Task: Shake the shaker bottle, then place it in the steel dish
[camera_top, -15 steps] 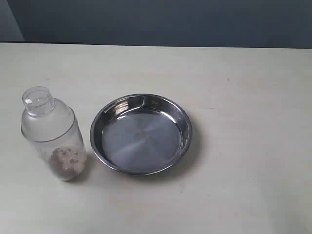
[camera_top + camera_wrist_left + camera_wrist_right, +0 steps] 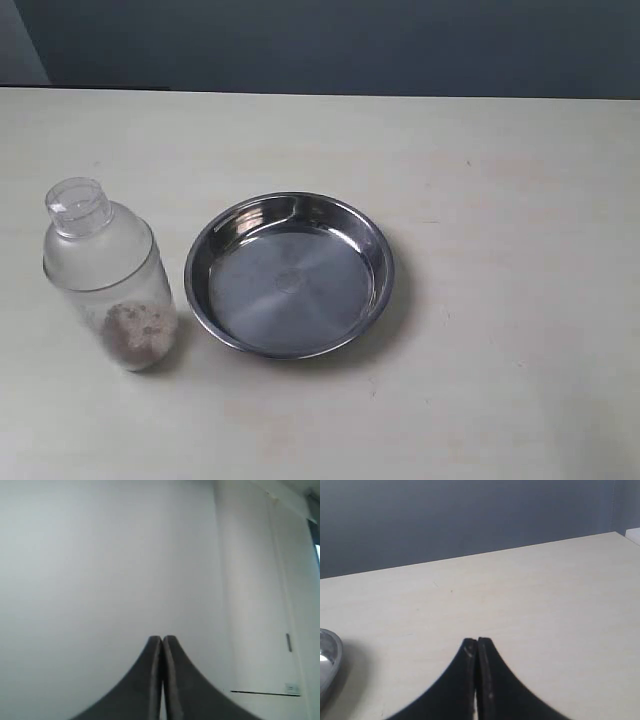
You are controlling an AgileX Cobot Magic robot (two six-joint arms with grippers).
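Observation:
The frosted shaker bottle [image 2: 105,280] stands upright on the table at the left, clear cap on top, brownish granules at its bottom. Just to its right lies the round steel dish [image 2: 372,243], with nothing in it. Neither arm shows in the exterior view. My left gripper [image 2: 162,639] is shut with nothing between its fingers, facing a pale wall, and no task object shows in its view. My right gripper [image 2: 477,641] is shut over bare tabletop, with the rim of the steel dish [image 2: 329,662] at the edge of its view.
The light beige table [image 2: 500,200] reaches back to a dark blue-grey wall [image 2: 330,45]. In the left wrist view a white wall and a door-like panel [image 2: 260,605] fill the picture.

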